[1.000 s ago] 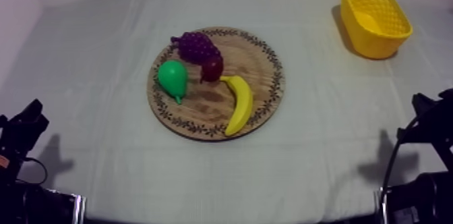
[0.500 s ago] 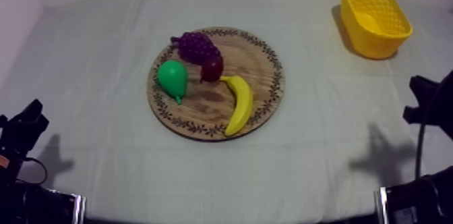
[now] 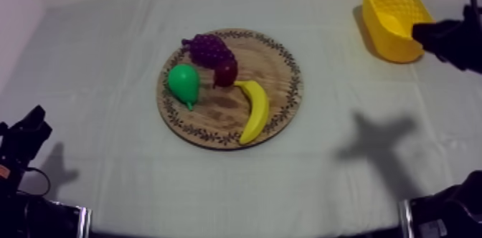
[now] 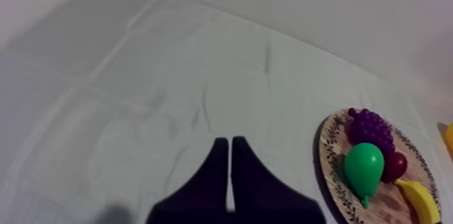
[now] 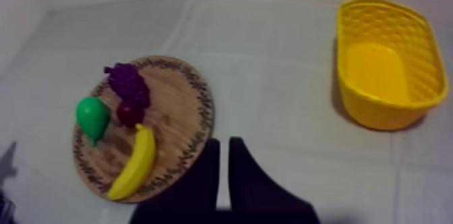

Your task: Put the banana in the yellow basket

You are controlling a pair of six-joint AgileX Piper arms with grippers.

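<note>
Banana lies on the wooden board, right of centre in the front half, its lower end at the front rim, its upper end just beside the small red fruit. My right gripper hangs above the counter near the basket, fingers together and holding nothing. My left gripper rests closed and empty too. I judge the right one should open wide, come down over the banana's middle and straddle it across its width, clear of the red fruit.

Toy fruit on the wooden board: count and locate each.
4: purple bunch of grapes at the far side, small red fruit beside it, green pear left, yellow banana right.
</note>
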